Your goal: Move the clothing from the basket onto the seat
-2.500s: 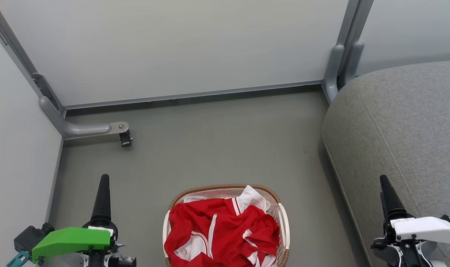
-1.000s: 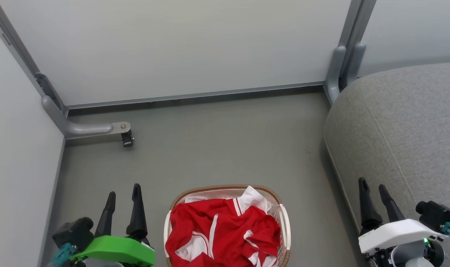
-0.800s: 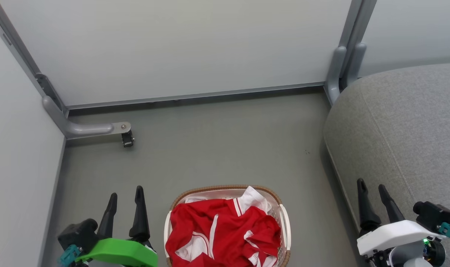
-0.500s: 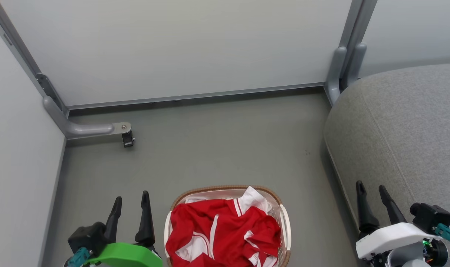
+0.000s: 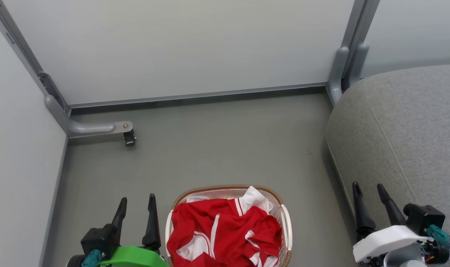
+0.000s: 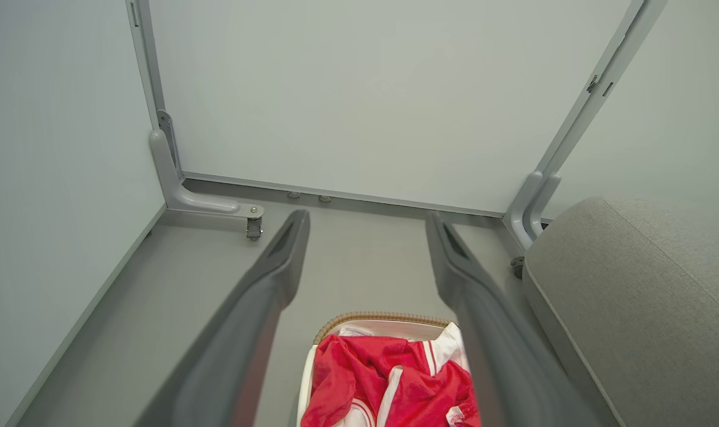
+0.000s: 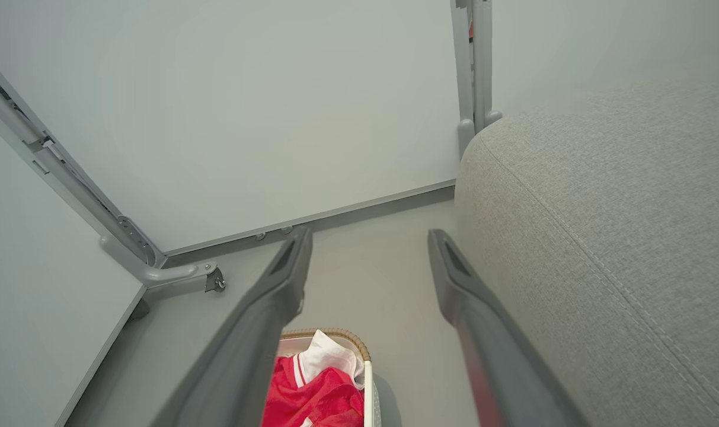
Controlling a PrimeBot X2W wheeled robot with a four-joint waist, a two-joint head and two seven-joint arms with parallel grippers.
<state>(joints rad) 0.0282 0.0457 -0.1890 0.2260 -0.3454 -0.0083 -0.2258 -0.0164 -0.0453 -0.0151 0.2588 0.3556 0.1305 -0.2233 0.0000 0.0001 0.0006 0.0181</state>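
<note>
Flanking the basket [image 5: 225, 187] of clothing [image 5: 225, 230], both spread wide, empty: left gripper [image 5: 137, 198] just beside, right gripper [image 5: 366, 185] farther off.

My head cam looks steeply down from above the floor [image 5: 217, 148]; my 2 wrist cams sit lower, facing forward; all 3 share the basket [image 5: 228, 187], seat [image 5: 403, 122], back panel [image 5: 191, 48]

Clothing [image 5: 225, 231]: bright red, white stripes and trim.
Basket [image 5: 286, 227]: white perforated wall, brown woven rim.
Seat [image 5: 406, 129]: grey woven fabric, seam lines.
Floor [image 5: 217, 148]: plain grey.
Left gripper [image 5: 137, 198]: dark, green housing.
Right gripper [image 5: 366, 185]: dark, white housing.
</note>
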